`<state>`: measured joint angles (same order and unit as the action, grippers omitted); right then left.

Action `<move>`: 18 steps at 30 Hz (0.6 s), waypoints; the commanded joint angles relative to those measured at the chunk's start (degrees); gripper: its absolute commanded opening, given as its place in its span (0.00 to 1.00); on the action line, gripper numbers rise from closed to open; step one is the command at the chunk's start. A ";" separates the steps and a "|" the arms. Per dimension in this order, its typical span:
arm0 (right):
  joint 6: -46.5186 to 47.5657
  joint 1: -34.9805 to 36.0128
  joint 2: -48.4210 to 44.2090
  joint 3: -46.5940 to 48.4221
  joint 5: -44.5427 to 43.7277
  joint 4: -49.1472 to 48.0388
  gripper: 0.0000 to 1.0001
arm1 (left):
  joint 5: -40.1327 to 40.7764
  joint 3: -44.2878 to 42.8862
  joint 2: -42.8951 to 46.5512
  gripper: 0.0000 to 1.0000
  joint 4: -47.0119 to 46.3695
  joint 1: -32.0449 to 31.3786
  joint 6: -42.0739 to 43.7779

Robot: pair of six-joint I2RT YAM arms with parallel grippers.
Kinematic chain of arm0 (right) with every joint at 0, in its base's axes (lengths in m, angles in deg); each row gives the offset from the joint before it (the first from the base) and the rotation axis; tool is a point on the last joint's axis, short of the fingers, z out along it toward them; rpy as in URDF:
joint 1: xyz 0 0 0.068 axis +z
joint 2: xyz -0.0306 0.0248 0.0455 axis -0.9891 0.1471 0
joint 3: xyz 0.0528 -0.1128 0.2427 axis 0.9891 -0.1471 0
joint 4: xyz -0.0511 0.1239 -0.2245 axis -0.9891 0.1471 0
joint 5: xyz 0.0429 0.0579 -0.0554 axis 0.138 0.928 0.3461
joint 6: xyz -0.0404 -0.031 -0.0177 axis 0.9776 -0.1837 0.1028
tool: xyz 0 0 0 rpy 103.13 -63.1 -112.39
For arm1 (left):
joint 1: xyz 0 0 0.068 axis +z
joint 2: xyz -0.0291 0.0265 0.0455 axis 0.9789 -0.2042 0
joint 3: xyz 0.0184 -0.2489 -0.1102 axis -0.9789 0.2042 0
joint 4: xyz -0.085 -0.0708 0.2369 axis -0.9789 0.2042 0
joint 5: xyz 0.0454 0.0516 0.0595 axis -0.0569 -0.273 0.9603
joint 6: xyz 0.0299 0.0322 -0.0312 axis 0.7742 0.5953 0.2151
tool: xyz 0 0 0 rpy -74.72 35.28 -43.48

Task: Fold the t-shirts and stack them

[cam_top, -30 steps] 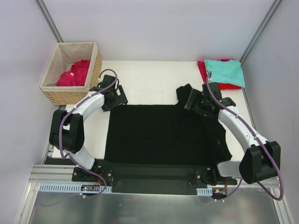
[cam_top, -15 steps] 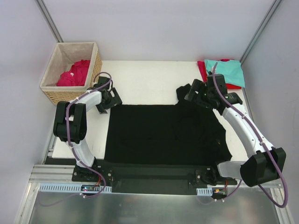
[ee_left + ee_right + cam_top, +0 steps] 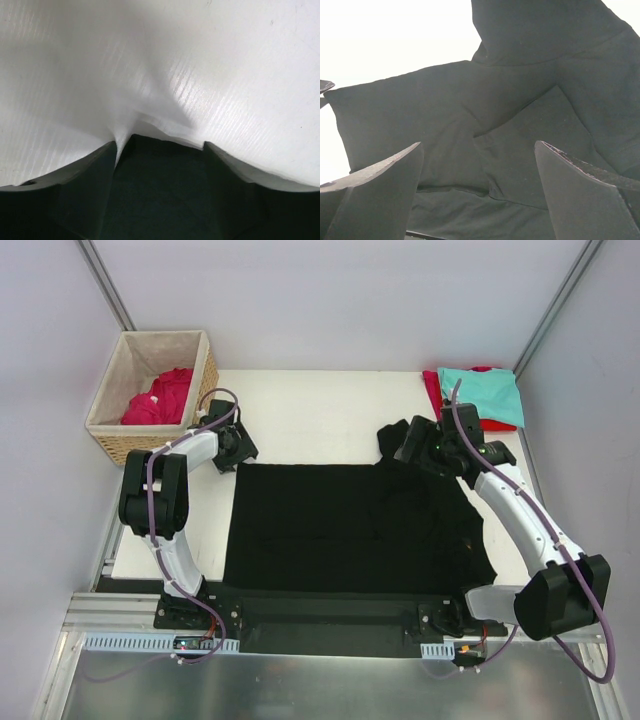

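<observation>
Black t-shirt (image 3: 340,525) lies spread flat from the middle of the table (image 3: 320,410) to its near edge, with one sleeve (image 3: 393,440) still rumpled at its far right. Over the last second the left gripper (image 3: 238,447) has come down at the shirt's far left corner. The right gripper (image 3: 415,448) has crept toward the far edge and now hangs over that sleeve. This suggests that spreading is nearly done and that the sleeve needs tidying before any fold. In the wrist views both grippers are spread and hold nothing: the left fingers (image 3: 75,195) are on either side of the black shirt's corner, the right fingers (image 3: 375,190) over dark cloth. A teal t-shirt (image 3: 485,395) lies on a red t-shirt (image 3: 434,390) at the far right corner. A crimson-pink t-shirt (image 3: 160,398) waits in the wicker basket (image 3: 110,445) beyond the far left corner.
</observation>
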<state>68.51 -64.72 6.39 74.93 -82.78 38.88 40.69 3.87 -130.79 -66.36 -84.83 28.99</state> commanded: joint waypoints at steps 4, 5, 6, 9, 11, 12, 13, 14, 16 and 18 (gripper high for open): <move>0.79 0.23 0.24 -0.11 1.27 -0.37 0.97 | -0.64 -0.06 -1.30 0.58 -0.07 1.25 -1.60; 0.70 0.32 0.33 -0.02 1.36 -0.54 0.97 | -0.90 0.02 -1.21 0.55 -0.16 1.42 -1.78; 0.70 0.23 0.42 -0.10 1.36 -0.54 0.97 | -0.91 0.20 -1.21 0.51 -0.07 1.69 -1.78; 0.70 0.32 0.77 -0.11 1.53 -0.63 0.97 | -0.99 0.55 -1.12 0.46 -0.07 2.04 -1.87; 0.35 0.23 1.30 -0.02 0.83 -0.72 0.97 | -0.82 0.82 -1.03 0.38 -0.07 2.13 -1.95; 0.26 0.32 1.47 0.16 0.74 -0.72 0.97 | -0.82 1.16 -0.95 0.36 -0.07 2.13 -1.96; -0.18 0.23 1.91 0.33 0.74 -0.81 0.97 | -0.82 1.26 -0.95 0.31 -0.07 2.13 -2.13; -0.27 0.14 2.26 0.77 0.57 -0.90 0.97 | -0.82 1.34 -0.86 0.28 -0.07 2.13 -2.22; -0.71 0.23 3.67 1.12 0.48 -1.77 0.97 | -0.73 1.96 -0.68 0.23 -0.24 2.13 -2.39; -0.88 0.14 5.51 1.82 0.21 -3.34 0.97 | -0.64 2.31 -0.68 0.13 -0.25 2.13 -2.31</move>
<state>68.27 -64.72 9.28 74.66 -81.95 38.40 39.97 4.74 -131.31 -67.33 -83.02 27.13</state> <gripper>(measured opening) 0.966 0.184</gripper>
